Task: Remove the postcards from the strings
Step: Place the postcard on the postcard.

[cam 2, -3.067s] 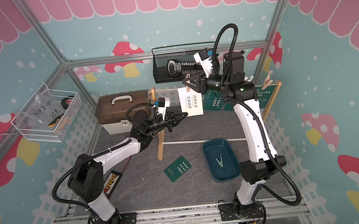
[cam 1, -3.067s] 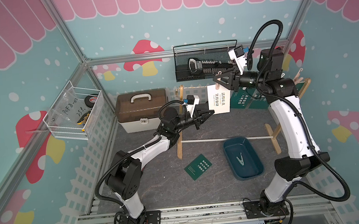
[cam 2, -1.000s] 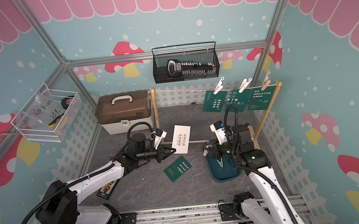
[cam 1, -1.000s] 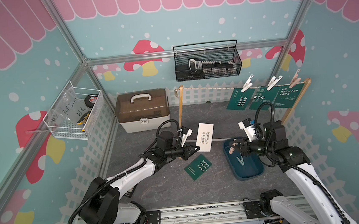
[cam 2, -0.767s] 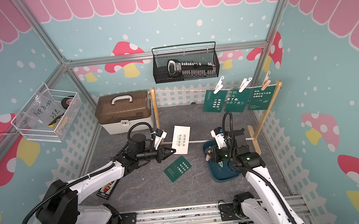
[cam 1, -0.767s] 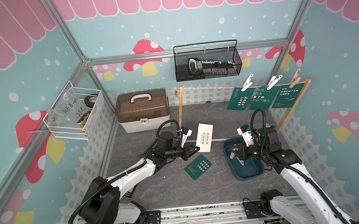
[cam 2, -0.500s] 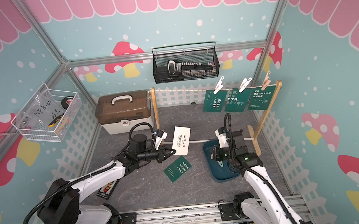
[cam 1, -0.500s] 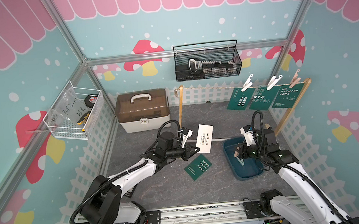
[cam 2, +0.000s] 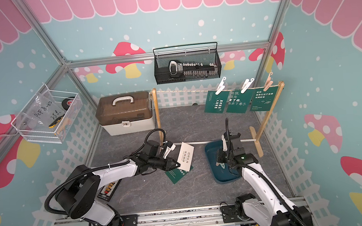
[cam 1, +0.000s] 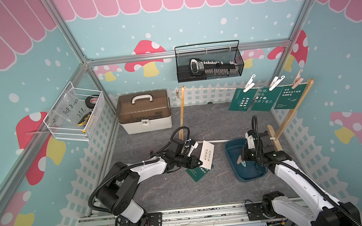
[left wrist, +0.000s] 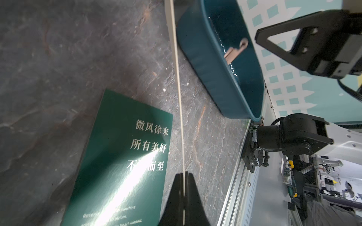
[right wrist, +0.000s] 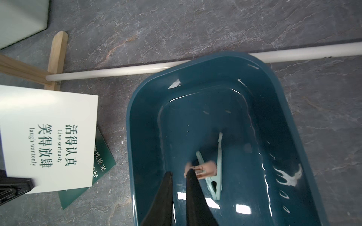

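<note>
White postcard (cam 1: 207,154) clamped in left tool (cam 1: 200,162), three green postcards (cam 1: 261,99) on string (cam 1: 213,89)

1. Base: dark grey stone-veined flat tabletop (cam 1: 160,193).
2. Directly under the left gripper (cam 1: 199,163): dark green rectangular paper postcard (cam 1: 198,175) with white Chinese text, flat on the tabletop, partly covered by the white rectangular paper postcard (cam 1: 208,154) pinched in that gripper.
3. Beneath the right gripper (cam 1: 243,156): deep teal round-cornered plastic tray (cam 1: 230,158), flat on the tabletop.
4. Just beyond both grippers: thin white rod (cam 1: 218,140) along the tabletop, joined to a light wooden foot (cam 1: 274,140) beside the right gripper.
5. Well beyond the left gripper: cream plastic toolbox with translucent brown lid (cam 1: 144,112).
6. Behind the left gripper, under that arm: small black striped board (cam 2: 109,189), too small to identify.
</note>
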You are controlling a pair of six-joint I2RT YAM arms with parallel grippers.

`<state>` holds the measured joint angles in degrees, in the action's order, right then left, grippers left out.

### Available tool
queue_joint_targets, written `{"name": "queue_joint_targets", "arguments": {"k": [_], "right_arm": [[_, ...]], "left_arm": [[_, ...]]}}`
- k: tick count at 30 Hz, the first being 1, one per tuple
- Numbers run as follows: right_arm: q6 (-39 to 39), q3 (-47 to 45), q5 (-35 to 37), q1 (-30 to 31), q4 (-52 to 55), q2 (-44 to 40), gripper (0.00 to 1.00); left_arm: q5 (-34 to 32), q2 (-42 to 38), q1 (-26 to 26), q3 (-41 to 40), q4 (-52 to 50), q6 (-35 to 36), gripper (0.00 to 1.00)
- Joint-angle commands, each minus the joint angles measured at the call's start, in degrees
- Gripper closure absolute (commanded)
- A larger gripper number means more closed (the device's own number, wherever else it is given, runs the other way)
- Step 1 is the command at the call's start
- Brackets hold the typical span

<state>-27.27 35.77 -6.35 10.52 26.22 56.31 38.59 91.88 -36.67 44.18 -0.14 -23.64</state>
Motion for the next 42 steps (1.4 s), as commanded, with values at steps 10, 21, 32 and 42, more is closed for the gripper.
{"name": "queue_joint_targets", "arguments": {"k": [10,21,32,42], "right_arm": [[-0.7,-0.7,1.7,-0.5,-1.0,1.3,0.81],[-0.3,2.1,-0.7,-0.6,1.3,-2.5,0.79],[2.1,11.2,-2.6,-0.6,7.9,-6.2,0.79],[3.6,21.4,-8.5,-0.6,15.3,-9.0,0.82]], "left_arm": [[0.3,-2.7,-0.1,-1.4,-5.8,-9.0,1.00],[0.7,-2.4,-0.4,-6.0,-5.1,-13.6,0.98],[-6.0,-5.3,-2.3,-3.8,-12.5,-10.6,0.51],[-21.9,-16.6,-4.6,2.6,-31.3,-6.5,0.35]]}}
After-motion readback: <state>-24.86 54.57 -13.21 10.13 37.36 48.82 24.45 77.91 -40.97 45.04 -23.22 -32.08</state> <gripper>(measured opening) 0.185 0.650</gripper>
